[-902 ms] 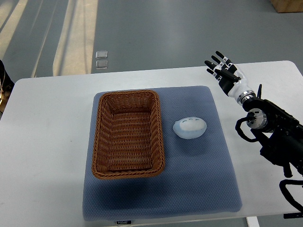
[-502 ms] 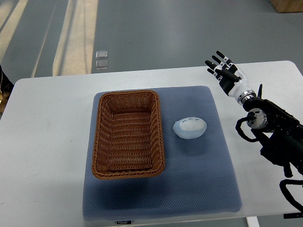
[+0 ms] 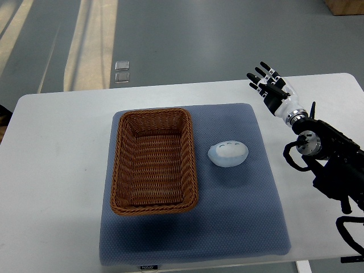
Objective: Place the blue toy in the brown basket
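Note:
A pale blue rounded toy [image 3: 228,153] lies on the blue-grey mat [image 3: 239,216], just right of the brown wicker basket [image 3: 154,161]. The basket is rectangular and holds nothing. My right hand [image 3: 266,83] hovers over the white table past the mat's far right corner, fingers spread, holding nothing, well apart from the toy. Its black arm [image 3: 330,165] runs in from the right edge. The left arm does not show.
The white table [image 3: 62,159] carries the mat, with bare surface to the left and along the far side. Grey floor lies beyond the far edge, with two small square plates [image 3: 121,71] on it. A dark object sits at the left edge [image 3: 3,114].
The dark object at the left edge has drawn partly out of the picture. My right hand, the toy and the basket have stayed put.

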Tool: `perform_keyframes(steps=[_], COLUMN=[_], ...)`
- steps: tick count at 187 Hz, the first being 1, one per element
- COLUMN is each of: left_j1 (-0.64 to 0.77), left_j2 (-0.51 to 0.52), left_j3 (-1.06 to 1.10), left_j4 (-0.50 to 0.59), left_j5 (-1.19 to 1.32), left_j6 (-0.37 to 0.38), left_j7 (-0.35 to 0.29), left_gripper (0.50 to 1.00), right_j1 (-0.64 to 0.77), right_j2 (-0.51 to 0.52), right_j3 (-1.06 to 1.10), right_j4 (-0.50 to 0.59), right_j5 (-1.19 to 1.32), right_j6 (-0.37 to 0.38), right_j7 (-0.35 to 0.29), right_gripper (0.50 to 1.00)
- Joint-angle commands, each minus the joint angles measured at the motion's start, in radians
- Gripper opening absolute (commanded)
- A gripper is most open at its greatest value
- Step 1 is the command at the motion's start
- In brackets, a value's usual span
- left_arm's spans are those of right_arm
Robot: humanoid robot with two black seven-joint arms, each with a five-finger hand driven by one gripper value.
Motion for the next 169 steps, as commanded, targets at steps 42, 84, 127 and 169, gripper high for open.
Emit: perform_keyframes(steps=[42, 84, 127, 169], left_j1=[0.000, -0.001, 0.000, -0.001], left_j2=[0.000, 0.000, 0.000, 0.000], left_j3=[0.000, 0.000, 0.000, 0.000], left_j4=[-0.001, -0.001, -0.001, -0.001], left_j5=[0.000, 0.000, 0.000, 0.000], left_j6=[0.000, 0.000, 0.000, 0.000], left_j7=[0.000, 0.000, 0.000, 0.000], left_gripper=[1.000, 1.000, 1.000, 1.000], right_j1=[0.008, 0.002, 0.011, 0.094], right_j2=[-0.010, -0.070, -0.242, -0.463], right_j3=[-0.001, -0.006, -0.089, -0.227], right_j4=[0.002, 0.081, 0.272, 0.400], right_j5=[0.000, -0.002, -0.049, -0.242], right_j6=[-0.003, -0.052, -0.152, -0.068], right_j7=[-0.001, -0.001, -0.009, -0.014], right_gripper=[0.911, 0.911, 0.911, 0.911])
